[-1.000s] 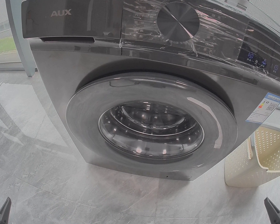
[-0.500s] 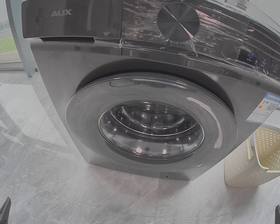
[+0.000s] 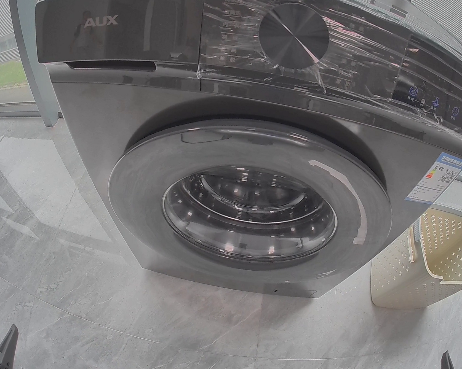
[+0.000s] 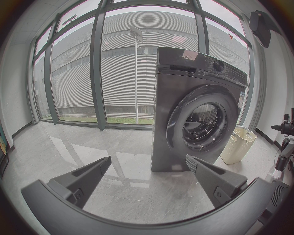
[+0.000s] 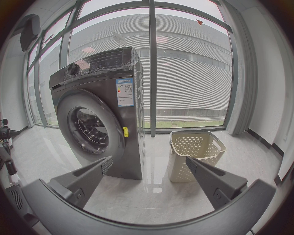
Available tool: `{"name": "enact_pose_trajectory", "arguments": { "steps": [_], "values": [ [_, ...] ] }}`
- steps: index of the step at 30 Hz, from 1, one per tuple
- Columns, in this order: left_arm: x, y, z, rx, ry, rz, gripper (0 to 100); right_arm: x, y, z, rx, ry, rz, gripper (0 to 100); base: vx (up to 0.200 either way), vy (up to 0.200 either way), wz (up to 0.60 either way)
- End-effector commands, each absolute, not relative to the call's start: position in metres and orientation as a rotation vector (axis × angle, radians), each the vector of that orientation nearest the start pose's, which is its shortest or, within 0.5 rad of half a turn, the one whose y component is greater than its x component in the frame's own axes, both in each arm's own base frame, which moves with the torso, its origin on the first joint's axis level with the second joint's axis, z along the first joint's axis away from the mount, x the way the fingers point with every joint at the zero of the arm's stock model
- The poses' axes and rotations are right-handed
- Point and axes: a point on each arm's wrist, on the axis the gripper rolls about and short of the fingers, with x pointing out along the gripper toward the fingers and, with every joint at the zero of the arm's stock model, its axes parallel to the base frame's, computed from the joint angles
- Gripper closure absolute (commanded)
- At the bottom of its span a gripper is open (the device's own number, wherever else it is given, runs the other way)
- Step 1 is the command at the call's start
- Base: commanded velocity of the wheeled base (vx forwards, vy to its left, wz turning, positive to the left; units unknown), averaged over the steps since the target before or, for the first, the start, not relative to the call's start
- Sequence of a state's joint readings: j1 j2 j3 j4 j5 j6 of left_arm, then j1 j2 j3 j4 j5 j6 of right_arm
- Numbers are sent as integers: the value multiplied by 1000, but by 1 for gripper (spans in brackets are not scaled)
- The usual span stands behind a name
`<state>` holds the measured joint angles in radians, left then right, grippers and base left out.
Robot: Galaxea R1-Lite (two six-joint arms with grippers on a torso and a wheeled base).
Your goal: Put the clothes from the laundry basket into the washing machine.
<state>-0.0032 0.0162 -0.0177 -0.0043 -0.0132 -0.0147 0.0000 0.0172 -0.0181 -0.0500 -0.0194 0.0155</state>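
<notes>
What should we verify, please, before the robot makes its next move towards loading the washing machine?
1. The washing machine door open for loading: not ok, it looks shut.
2. The laundry basket upright on the floor: ok.
3. Any clothes in the basket: cannot tell; none show above the rim and its bottom is hidden.
4. The left gripper open and empty: ok.
5. The right gripper open and empty: ok.
</notes>
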Motion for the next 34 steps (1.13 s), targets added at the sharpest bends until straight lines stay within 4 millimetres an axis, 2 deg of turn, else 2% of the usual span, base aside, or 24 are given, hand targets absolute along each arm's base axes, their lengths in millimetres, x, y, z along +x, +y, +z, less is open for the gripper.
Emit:
{"name": "enact_pose_trajectory", "arguments": {
  "steps": [1, 5, 7, 34],
  "values": [
    [-23, 0, 76, -17, -4, -14, 0, -22, 1, 81, 33, -42, 48, 0, 0, 0, 0],
    [-23, 0, 76, -18, -4, -14, 0, -22, 0, 81, 28, -40, 2, 0, 0, 0, 0],
    [-23, 0, 76, -18, -4, -14, 0, -23, -1, 75, 19, 27, -60, 0, 0, 0, 0],
    [-23, 0, 76, -25, -4, -11, 0, -23, -1, 76, 9, 18, -38, 0, 0, 0, 0]
  ]
}}
